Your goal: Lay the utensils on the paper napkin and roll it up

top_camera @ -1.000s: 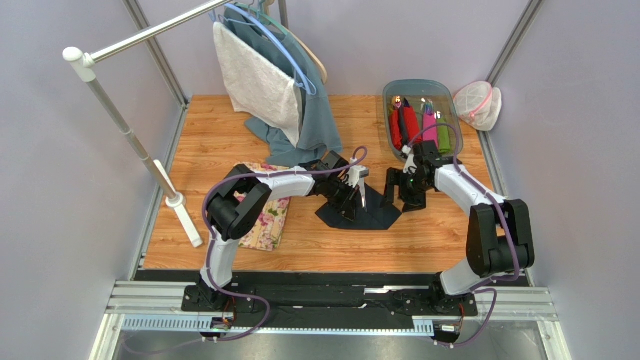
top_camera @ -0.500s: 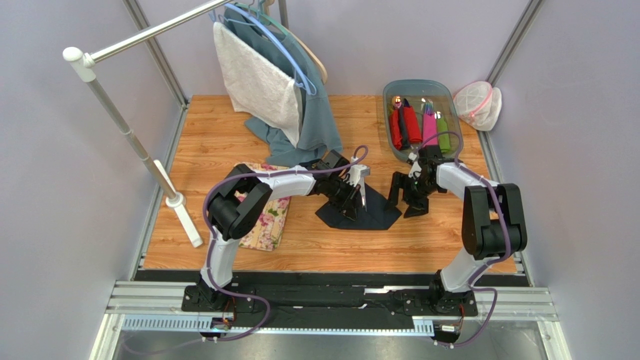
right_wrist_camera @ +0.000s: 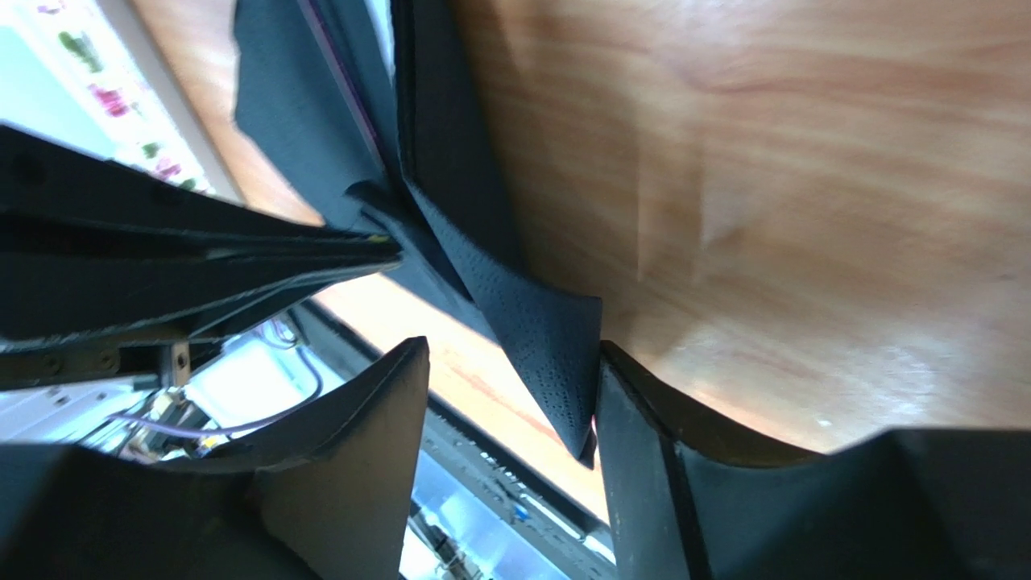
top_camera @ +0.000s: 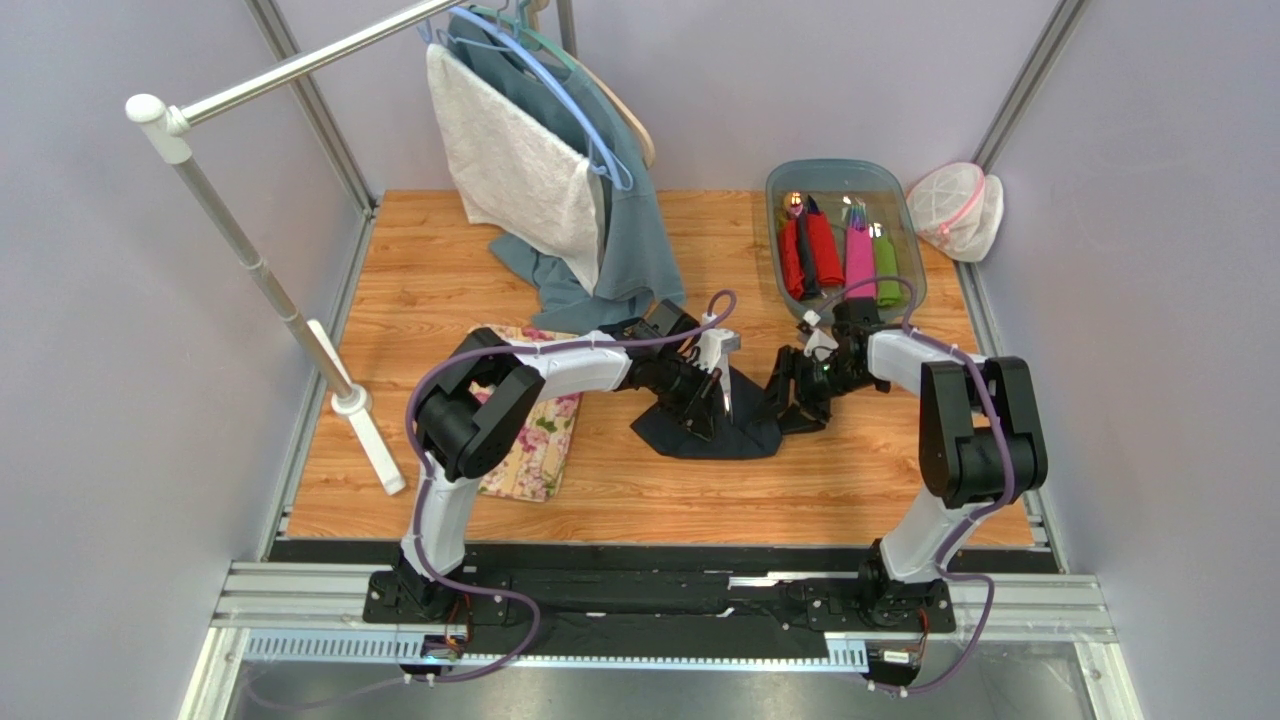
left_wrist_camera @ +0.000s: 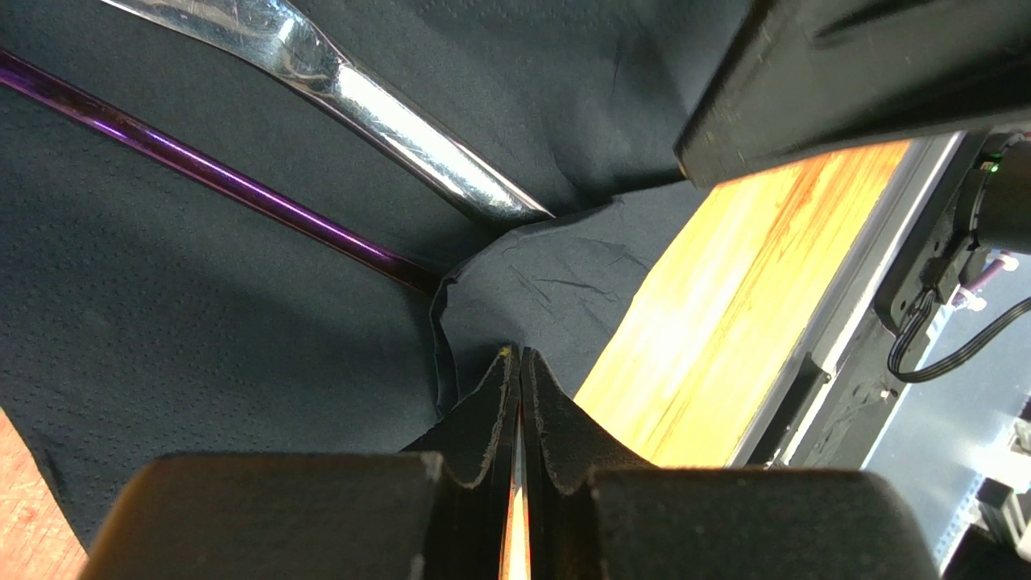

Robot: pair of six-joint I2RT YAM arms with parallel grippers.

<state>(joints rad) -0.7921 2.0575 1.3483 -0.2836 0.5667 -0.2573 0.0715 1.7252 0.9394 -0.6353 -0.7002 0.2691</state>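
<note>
Paper napkin (top_camera: 736, 438) mid-worktop (top_camera: 451, 300); fork (left_wrist_camera: 399, 121) and purple spoon (left_wrist_camera: 218, 181) lie on it. Left gripper (left_wrist_camera: 520, 363): jaws pressed together, pinching napkin edge. Right gripper (right_wrist_camera: 511, 348): jaws spread, raised napkin corner between.

One paper napkin (top_camera: 699, 438). Two utensils show on it: one silver piece (left_wrist_camera: 399, 121), one purple handle (left_wrist_camera: 206, 175). Two grippers at the napkin: left gripper (left_wrist_camera: 520, 369), right gripper (right_wrist_camera: 511, 351). One floral mat (top_camera: 538, 438) left of the napkin. One clear bin (top_camera: 836, 165) behind-right of the napkin, rolls inside in four colours: red (top_camera: 793, 258), black, pink (top_camera: 860, 258), green (top_camera: 888, 267); exact roll count unclear. One mesh bag (top_camera: 957, 210) farther right. Behind-left: one rack (top_camera: 241, 240), one white towel (top_camera: 504, 158), one teal cloth (top_camera: 631, 248).
</note>
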